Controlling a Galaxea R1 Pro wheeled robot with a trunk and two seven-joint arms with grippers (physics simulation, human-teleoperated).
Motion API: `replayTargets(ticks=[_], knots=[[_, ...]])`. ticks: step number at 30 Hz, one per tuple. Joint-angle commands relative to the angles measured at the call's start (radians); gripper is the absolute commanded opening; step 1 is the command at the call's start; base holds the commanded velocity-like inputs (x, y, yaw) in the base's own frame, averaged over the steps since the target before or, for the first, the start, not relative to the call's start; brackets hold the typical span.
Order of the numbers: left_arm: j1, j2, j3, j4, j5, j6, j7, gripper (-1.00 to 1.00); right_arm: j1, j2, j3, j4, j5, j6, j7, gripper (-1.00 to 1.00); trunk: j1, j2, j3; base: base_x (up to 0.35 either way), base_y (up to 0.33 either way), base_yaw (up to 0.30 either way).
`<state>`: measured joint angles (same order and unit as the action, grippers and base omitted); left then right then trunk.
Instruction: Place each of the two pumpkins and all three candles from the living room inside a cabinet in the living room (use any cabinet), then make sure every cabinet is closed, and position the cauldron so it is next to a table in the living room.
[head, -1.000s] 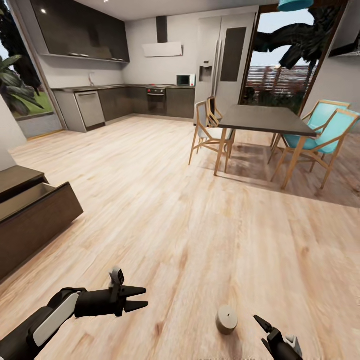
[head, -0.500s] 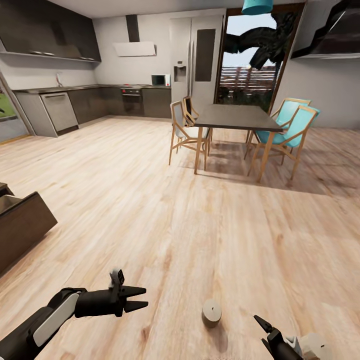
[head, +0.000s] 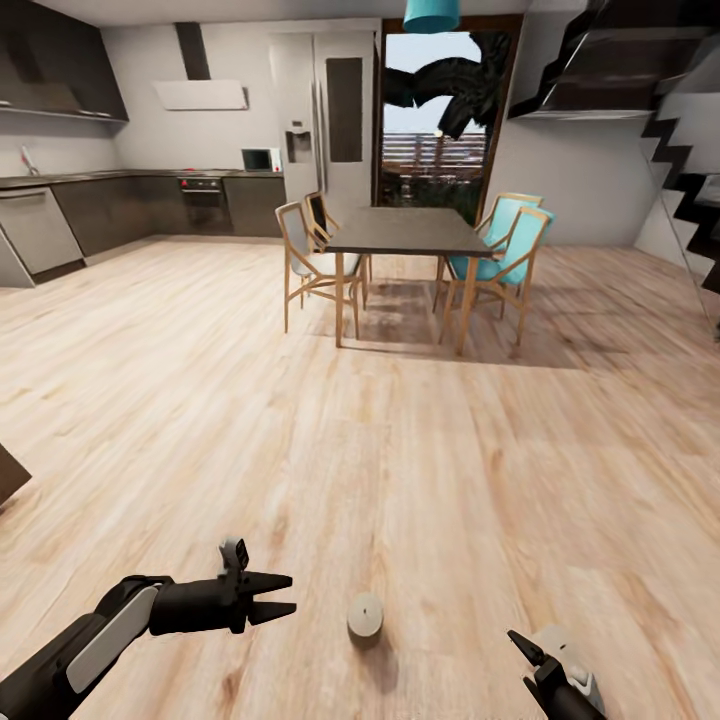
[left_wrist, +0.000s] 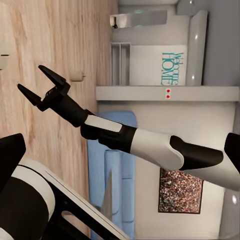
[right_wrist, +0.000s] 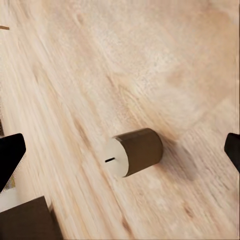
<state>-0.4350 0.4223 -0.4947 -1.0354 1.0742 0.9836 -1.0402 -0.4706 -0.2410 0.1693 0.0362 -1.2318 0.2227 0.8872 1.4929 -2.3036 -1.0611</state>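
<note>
One stubby beige candle (head: 365, 618) stands upright on the wood floor between my two grippers. My left gripper (head: 288, 596) hovers open to its left, holding nothing. My right gripper (head: 528, 650) is at the lower right, and a second pale candle (head: 560, 640) is partly hidden behind it. The left wrist view has the right gripper (left_wrist: 42, 85) open and empty, a candle (left_wrist: 76, 76) on the floor beyond it. In the right wrist view a candle (right_wrist: 135, 152) sits on the floor between the spread fingertips (right_wrist: 10, 155), ungripped. A corner of the dark cabinet (head: 8, 470) shows at the left edge. Pumpkins and cauldron are out of view.
A dark dining table (head: 405, 232) with wooden and teal chairs (head: 500, 262) stands ahead on open wood floor. Grey kitchen units (head: 120, 205) line the far left wall, and stairs (head: 690, 190) rise at the right. A blue sofa (left_wrist: 112, 180) lies behind the right arm.
The whole head view has swung to the right, so the open cabinet drawer slid off the left edge and the stairs came in. Both arms keep their pose, grippers still open.
</note>
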Motion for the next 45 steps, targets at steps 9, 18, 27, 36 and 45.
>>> replayTargets(ticks=[9, 18, 27, 36, 45], knots=[[-0.001, 0.001, -0.002, 0.000, 0.004, 0.004, 0.000, 1.00, -0.002, 0.000, 0.007, 0.004, -0.011, 0.007, 0.006, 1.00, 0.000, 0.000, -0.005, 0.000, -0.010, -0.279], [-0.001, 0.001, -0.002, 0.000, 0.005, 0.004, 0.000, 1.00, -0.002, 0.000, 0.007, 0.004, -0.011, 0.009, 0.006, 1.00, 0.000, 0.000, -0.010, 0.000, 0.000, -0.274], [-0.001, 0.001, -0.002, 0.000, 0.006, 0.004, 0.000, 1.00, -0.002, 0.000, 0.007, 0.004, -0.009, 0.009, 0.006, 1.00, 0.000, 0.000, -0.021, 0.077, -0.094, -0.208], [-0.001, 0.001, -0.002, 0.000, 0.006, 0.004, 0.000, 1.00, -0.002, -0.001, 0.007, 0.004, -0.009, 0.009, 0.006, 1.00, 0.000, 0.000, -0.033, 0.094, -0.094, -0.161], [-0.001, 0.001, -0.002, 0.000, 0.006, 0.004, 0.000, 1.00, -0.002, 0.000, 0.007, 0.004, -0.009, 0.009, 0.006, 1.00, 0.000, 0.000, -0.046, 0.003, -0.003, -0.159]])
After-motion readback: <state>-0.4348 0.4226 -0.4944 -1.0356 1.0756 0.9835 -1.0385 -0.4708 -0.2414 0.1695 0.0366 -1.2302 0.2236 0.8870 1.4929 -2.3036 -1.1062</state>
